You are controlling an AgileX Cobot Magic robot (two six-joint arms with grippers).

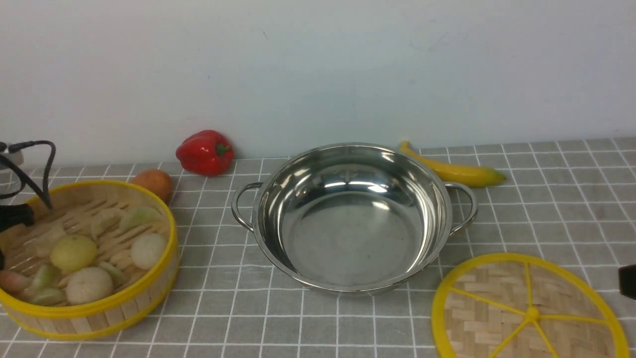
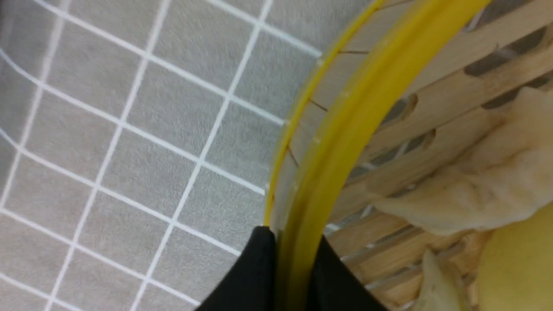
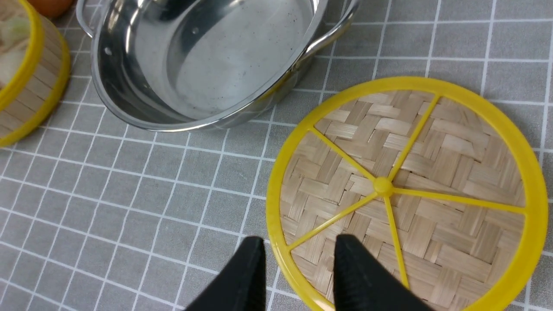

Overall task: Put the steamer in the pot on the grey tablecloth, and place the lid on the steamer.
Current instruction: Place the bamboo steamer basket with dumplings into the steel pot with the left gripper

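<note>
1. Tilt worries us first: the left end effector [image 2: 293,246] pinches one edge of the steamer [image 1: 99,322], left on the grey tablecloth [image 1: 223,308], so buns [image 1: 89,284] could spill.
2. We could clip the rim of the pot [image 1: 348,219], centre; the fit looks close.
3. The right end effector [image 3: 298,248] stands open well clear of the rim of the lid [image 1: 526,313], near right; that thin edge may slip.

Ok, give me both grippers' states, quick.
Left gripper: fingers shut on the yellow rim of the round bamboo steamer.
Right gripper: open, fingers apart, well clear of the yellow rim of the flat woven-bamboo lid.
</note>
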